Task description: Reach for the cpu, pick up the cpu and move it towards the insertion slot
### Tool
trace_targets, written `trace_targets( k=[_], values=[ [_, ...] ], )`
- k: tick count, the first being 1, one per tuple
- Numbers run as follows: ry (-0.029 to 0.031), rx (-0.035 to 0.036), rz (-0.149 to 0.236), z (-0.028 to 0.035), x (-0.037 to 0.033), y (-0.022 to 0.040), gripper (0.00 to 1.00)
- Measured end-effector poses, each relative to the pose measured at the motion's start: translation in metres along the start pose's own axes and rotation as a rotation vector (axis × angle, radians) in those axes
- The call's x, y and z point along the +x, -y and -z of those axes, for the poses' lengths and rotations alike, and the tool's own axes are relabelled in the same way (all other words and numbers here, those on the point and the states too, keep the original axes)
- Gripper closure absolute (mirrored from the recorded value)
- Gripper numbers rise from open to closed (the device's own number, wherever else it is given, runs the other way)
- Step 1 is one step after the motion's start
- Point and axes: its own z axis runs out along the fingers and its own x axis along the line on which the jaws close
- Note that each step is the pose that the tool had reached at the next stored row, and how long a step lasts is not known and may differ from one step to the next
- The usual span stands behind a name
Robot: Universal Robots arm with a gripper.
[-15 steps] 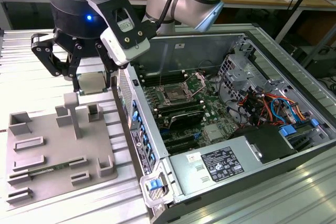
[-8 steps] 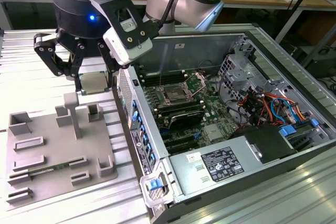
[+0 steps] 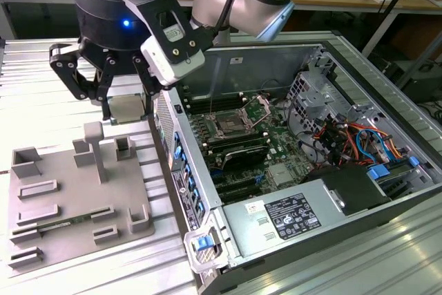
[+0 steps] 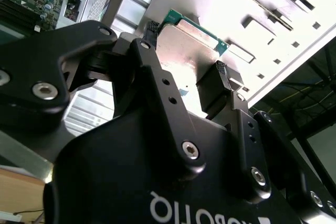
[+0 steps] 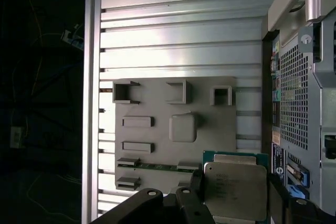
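The cpu [image 3: 127,109], a flat square chip with a silvery top, hangs in the air above the far end of the grey tray [image 3: 62,170]. My gripper [image 3: 125,110] is shut on it, with one black finger on each of two opposite edges. In both wrist views the cpu [image 4: 185,43] [image 5: 233,184] sits between the fingers [image 4: 219,80], and its green border shows past them. The insertion slot [image 3: 232,126], a square socket with a metal frame and dark centre, lies on the motherboard inside the open computer case, toward the exterior view's right of the gripper.
The grey tray [image 5: 157,129] has several raised recesses and a long green memory stick [image 3: 63,224] [image 5: 152,166] near its front. The computer case wall [image 3: 181,164] stands between tray and motherboard. Cables and a drive cage [image 3: 345,136] fill the case's right side. The surface underneath is ribbed aluminium [image 3: 41,101].
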Motion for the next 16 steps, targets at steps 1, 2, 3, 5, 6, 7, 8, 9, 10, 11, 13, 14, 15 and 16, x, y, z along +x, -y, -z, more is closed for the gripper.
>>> trace_targets(
  k=[1,2,3,5,6,7,8,9,10,11,13,14,15,16],
  values=[
    [0.0001,0.0,0.0,-0.0001,-0.0008,0.0,0.45],
    [0.0,0.0,0.0,0.0,-0.0014,0.0,0.45],
    [-0.0001,0.0,0.0,0.0,-0.0025,0.0001,0.45],
    [0.0,0.0,0.0,0.0,-0.005,0.0001,0.45],
    [0.0001,0.0,0.0,0.0,-0.0059,0.0001,0.45],
    [0.0,0.0,0.0,0.0,-0.0067,0.0001,0.45],
    [0.0,0.0,0.0,-0.0001,-0.0077,0.0001,0.45],
    [0.0,0.0,0.0,-0.0001,-0.0084,0.0001,0.45],
    [0.0,0.0001,0.0,-0.0001,-0.0095,0.0002,0.45],
    [0.0,0.0001,0.0,-0.0001,-0.0102,0.0002,0.45],
    [0.0,0.0,0.0,-0.0002,-0.0117,0.0002,0.45],
    [0.0,0.0,0.0,-0.0003,-0.0124,0.0002,0.45],
    [0.0,0.0,0.0,-0.0003,-0.0129,0.0002,0.45],
    [0.0,0.0,0.0,-0.0003,-0.0133,0.0002,0.45]
  ],
)
